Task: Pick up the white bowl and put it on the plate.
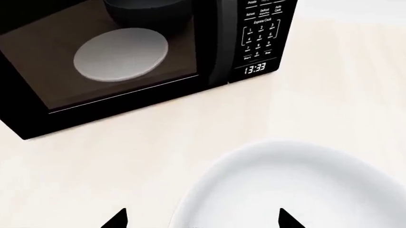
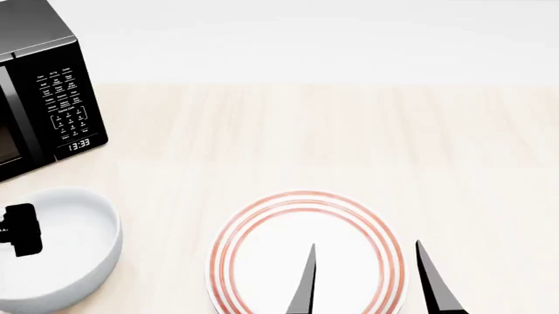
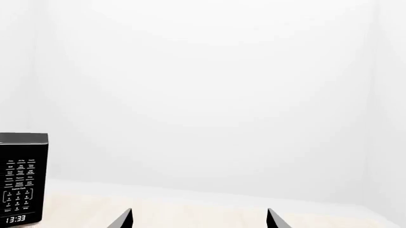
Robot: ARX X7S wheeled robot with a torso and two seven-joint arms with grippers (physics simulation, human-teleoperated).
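1. White bowl: sitting upright on the counter near its front-left corner, in front of the microwave. In the left wrist view, part of its rim and inner wall is showing.
2. Plate: lying flat near the front edge of the counter, about midway along it, well apart from the white bowl. Two red-orange rings are running around its rim.
3. Left end effector: standing released, with two dark fingertips spread wide at the bottom of its wrist view. One tip is showing over the bowl's rim and the other over bare counter. In the head view a dark part of it is hanging over the bowl's left side. Whether it is touching the bowl cannot be told.
4. Right end effector: standing released, with its two dark fingers apart. One finger is pointing across the plate and the other is sitting just off the plate's right rim.
5. Microwave: black, standing at the back-left corner of the counter, with its clock reading 13:33. A pale grey turntable disc is showing through its door.
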